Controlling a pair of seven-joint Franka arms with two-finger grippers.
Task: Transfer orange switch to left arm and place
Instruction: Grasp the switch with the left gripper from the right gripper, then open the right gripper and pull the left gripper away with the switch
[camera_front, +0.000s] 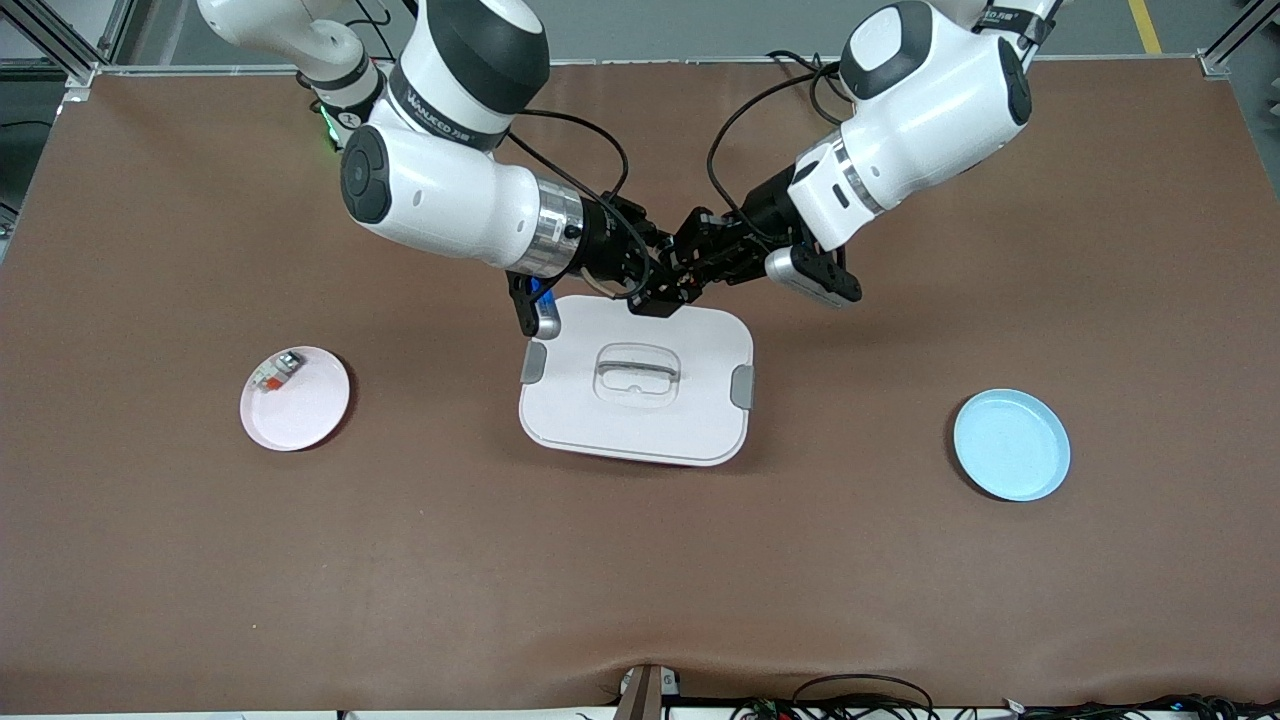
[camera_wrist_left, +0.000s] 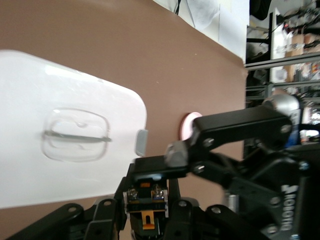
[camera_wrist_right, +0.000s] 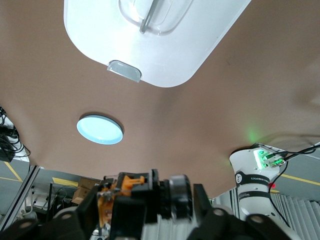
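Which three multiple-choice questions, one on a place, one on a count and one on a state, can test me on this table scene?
1. Where does the whitish-grey component lie?
A. on the pink plate
B. on the blue plate
C. on the white box

2. How many plates stand on the table?
A. one
B. two
C. three

3. What is the left gripper doing?
A. open over the blue plate
B. shut on the box's handle
C. shut on the orange switch

Key:
1 A: the component rests on the pink plate.
2 B: one pink, one blue.
3 C: over the box's rim, meeting the right gripper, it clamps the switch.
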